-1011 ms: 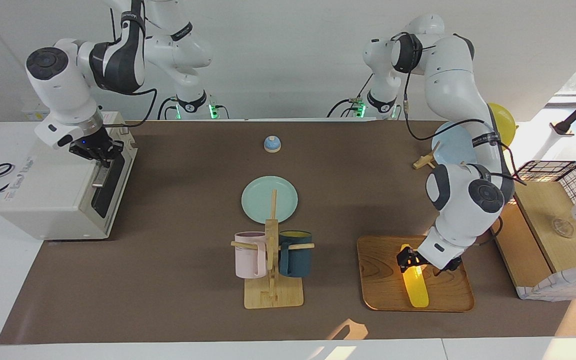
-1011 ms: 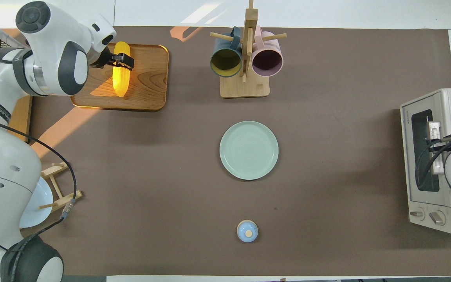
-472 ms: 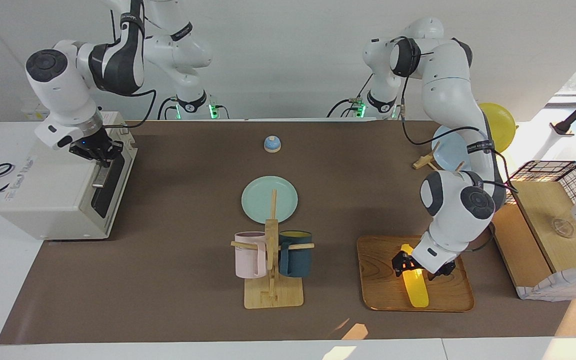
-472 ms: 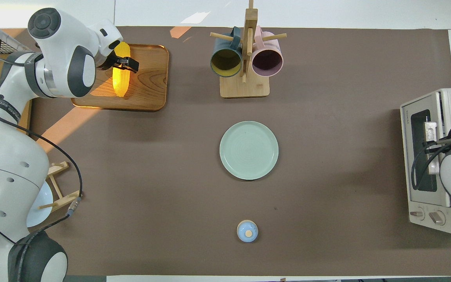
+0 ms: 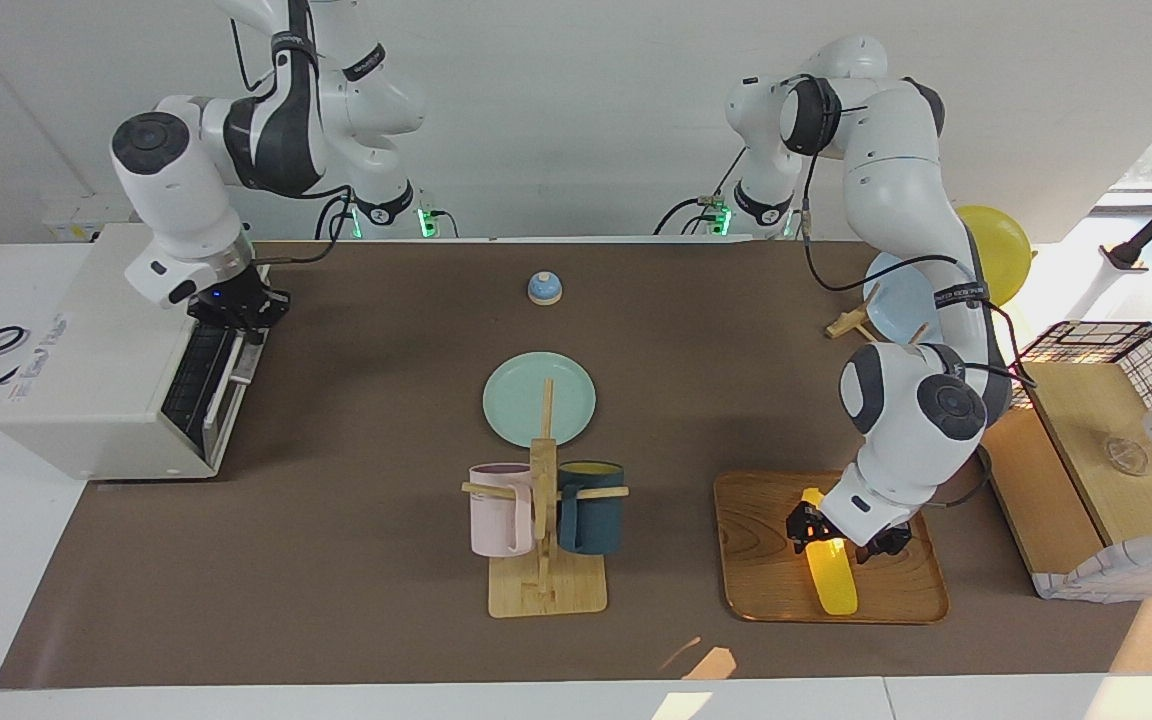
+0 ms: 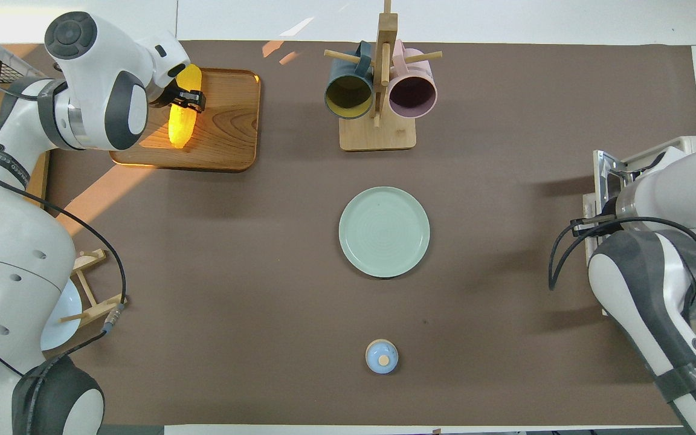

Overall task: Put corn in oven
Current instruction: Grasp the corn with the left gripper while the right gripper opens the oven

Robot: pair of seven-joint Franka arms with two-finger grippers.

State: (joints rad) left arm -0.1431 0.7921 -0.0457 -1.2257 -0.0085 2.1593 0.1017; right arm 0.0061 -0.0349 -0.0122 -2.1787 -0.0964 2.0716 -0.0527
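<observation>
Even brightness, sunlit patch beside tray (image 5: 766,560).

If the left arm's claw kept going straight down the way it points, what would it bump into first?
The left gripper points down at the bright yellow corn cob, still closing on it; below lies the wooden tray.

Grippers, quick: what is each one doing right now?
Left gripper: closing on the corn, which lies on the tray.
Right gripper: shut on the oven door.

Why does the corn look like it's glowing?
Facing view: a sunbeam from the left arm's end of the table lights the corn on the wooden tray; overhead view: the same orange streak crosses the table mat beside the tray.
</observation>
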